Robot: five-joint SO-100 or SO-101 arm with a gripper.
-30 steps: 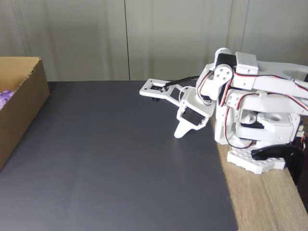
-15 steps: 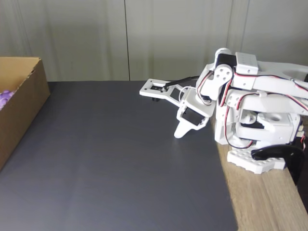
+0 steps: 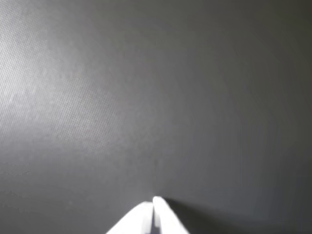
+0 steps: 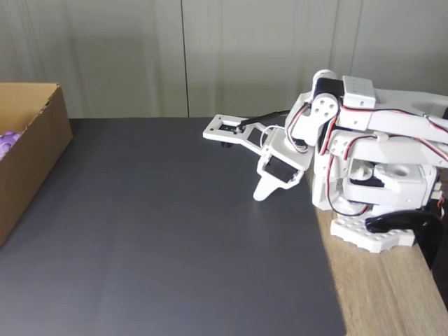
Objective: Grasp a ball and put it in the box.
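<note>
Gripper [image 4: 260, 193]: your arm is folded at 3 o'clock of the fixed view; fingers pressed together, tips touching in the wrist view [image 3: 153, 204], holding nothing.
Ball [image 4: 7, 142]: purple bit inside the box, 9 o'clock edge.
Box [image 4: 38, 150]: brown cardboard, far left on the dark mat [image 4: 175, 238].

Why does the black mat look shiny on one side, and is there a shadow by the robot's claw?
In the wrist view the mat gets a soft pale glare at the left, and a dark shadow lies right of the shut gripper, whose tips look a little blurry. In the fixed view the light is even and the ball in the box looks washed out.
</note>
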